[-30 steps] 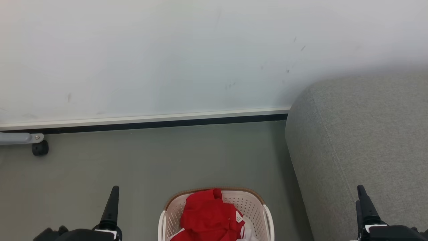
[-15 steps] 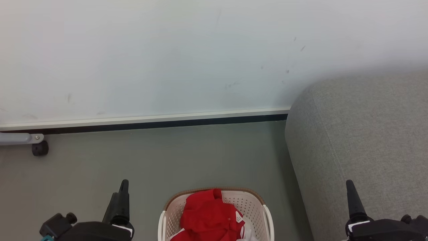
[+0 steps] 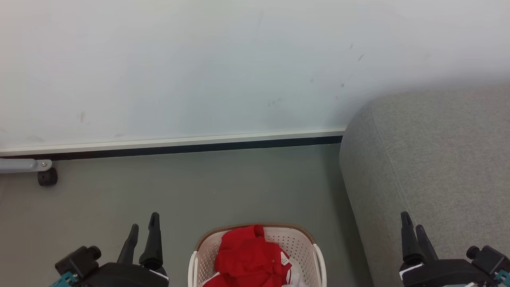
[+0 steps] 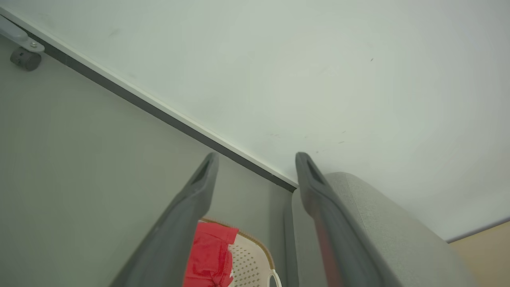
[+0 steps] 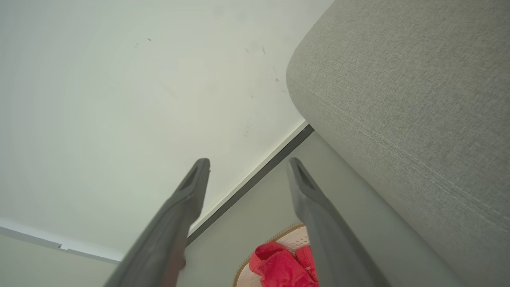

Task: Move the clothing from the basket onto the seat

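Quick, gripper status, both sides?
Left gripper: jaws open, holding nothing.
Right gripper: jaws open, holding nothing.

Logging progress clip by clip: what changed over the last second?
Both arms shifted inward toward the basket and twisted at the wrist: the left pincer slid right, the right pincer slid left. Both stand open. Nothing was grasped or released. The clothing lies in the basket as before, and the seat has not moved.
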